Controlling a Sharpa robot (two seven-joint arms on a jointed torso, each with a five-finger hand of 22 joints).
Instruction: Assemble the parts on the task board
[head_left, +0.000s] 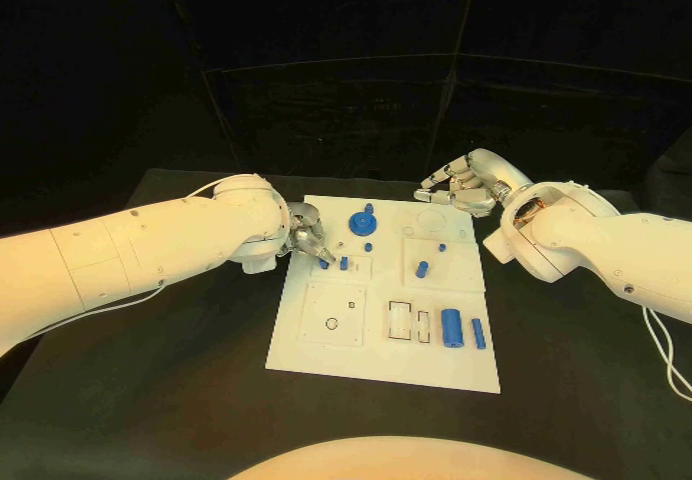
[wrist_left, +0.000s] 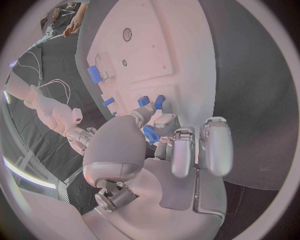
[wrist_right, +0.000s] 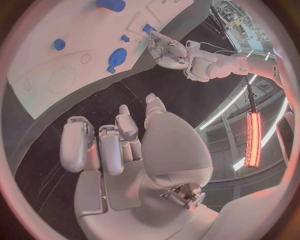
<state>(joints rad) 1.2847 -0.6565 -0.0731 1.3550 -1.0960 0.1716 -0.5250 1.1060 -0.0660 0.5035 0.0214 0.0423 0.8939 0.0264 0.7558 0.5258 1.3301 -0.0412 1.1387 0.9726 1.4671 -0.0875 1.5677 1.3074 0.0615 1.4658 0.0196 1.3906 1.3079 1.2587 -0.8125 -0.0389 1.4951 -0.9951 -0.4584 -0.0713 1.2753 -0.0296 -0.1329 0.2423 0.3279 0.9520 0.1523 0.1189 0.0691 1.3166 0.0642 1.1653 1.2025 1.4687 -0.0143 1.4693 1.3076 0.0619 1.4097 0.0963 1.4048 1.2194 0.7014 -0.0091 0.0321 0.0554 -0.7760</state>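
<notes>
**Q:** Which elements are largest, and where do they lie relative to your fingers?

**A:** The task board (head_left: 387, 345), a white plate on the black table (head_left: 173, 400), lies lengthwise away from me. My left hand (head_left: 306, 240) sits at its left edge, toward the far end; my right hand (head_left: 464, 183) hangs over its far right corner.

**Q:** How do the fingers of the left hand stand?

**A:** In the left wrist view my left fingers (wrist_left: 215, 145) are drawn together and curled toward the board. A small blue part (wrist_left: 150, 133) shows between the thumb and the fingertips; whether it is pinched or merely lies behind them, I cannot tell, since the thumb covers the contact.

**Q:** And the right hand?

**A:** My right fingers (wrist_right: 78, 145) are loosely curled with gaps between them, above the dark table beside the board's edge. They touch nothing and hold nothing.

**Q:** How do the parts point?

**A:** The blue gear (head_left: 362, 221) lies flat, just beyond my left fingertips. The long blue cylinder (head_left: 451, 328) and the blue bar (head_left: 477, 333) lie side by side, well nearer my body than either hand, long axes parallel to the board's length. A short blue peg (head_left: 421, 268) lies between the hands, tilted slightly off that axis. Two small blue pieces (head_left: 345, 263) stand just beside my left fingertips; their shapes are too small to make out.
</notes>
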